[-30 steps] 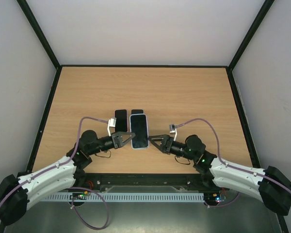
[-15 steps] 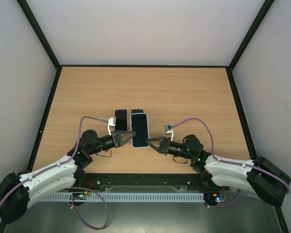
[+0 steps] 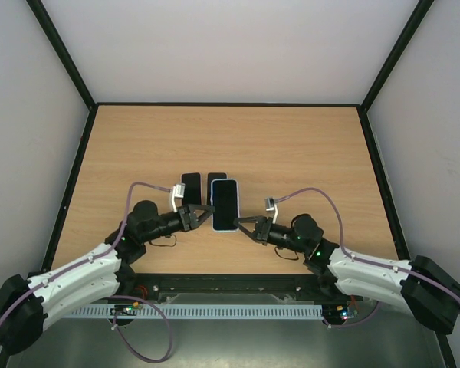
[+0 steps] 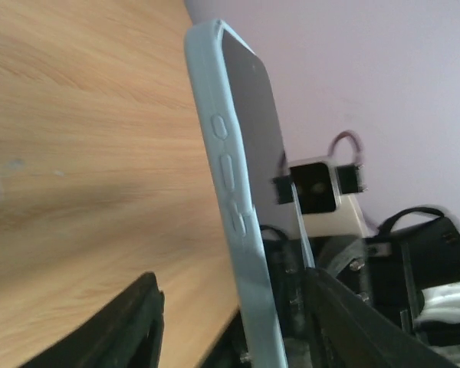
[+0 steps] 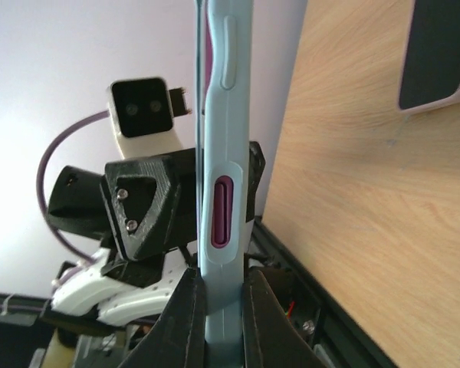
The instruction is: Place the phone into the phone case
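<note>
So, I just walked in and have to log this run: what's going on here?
Both arms are on the light blue phone case, held between them over the table, with the phone showing its dark screen in it. The right hand is pinched shut on the case's edge; the left hand straddles it, fingers open. Two dark phone-like slabs lie behind.
</note>
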Robot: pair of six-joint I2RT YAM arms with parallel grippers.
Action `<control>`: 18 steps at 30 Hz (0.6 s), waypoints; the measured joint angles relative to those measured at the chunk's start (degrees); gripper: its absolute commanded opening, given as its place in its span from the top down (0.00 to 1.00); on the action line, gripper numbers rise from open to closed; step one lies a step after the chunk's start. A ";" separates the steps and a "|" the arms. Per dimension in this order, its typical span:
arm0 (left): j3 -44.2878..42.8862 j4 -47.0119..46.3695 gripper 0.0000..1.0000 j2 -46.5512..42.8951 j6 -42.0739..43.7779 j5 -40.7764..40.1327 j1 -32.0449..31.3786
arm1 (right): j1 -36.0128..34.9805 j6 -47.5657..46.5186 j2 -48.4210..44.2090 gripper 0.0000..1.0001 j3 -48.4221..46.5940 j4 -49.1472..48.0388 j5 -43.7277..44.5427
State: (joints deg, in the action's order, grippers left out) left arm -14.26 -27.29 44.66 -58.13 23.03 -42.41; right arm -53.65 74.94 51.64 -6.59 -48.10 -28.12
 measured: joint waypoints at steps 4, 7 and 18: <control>-0.24 4.63 0.02 -0.76 2.36 -2.64 0.22 | 0.04 -1.97 -3.45 0.98 -0.48 7.67 3.65; -1.14 8.48 0.00 -2.12 3.28 -4.48 0.24 | 0.22 -5.22 -5.51 0.98 -2.08 15.89 7.50; -6.82 23.45 0.00 -3.41 8.85 -12.07 0.33 | 5.64 -17.05 2.19 0.98 -8.87 30.64 14.14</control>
State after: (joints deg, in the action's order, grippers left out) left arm -21.08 -3.84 41.25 -49.28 10.96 -42.09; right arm -48.01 57.89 53.82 -15.46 -17.45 -13.98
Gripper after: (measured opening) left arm 0.997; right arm 0.060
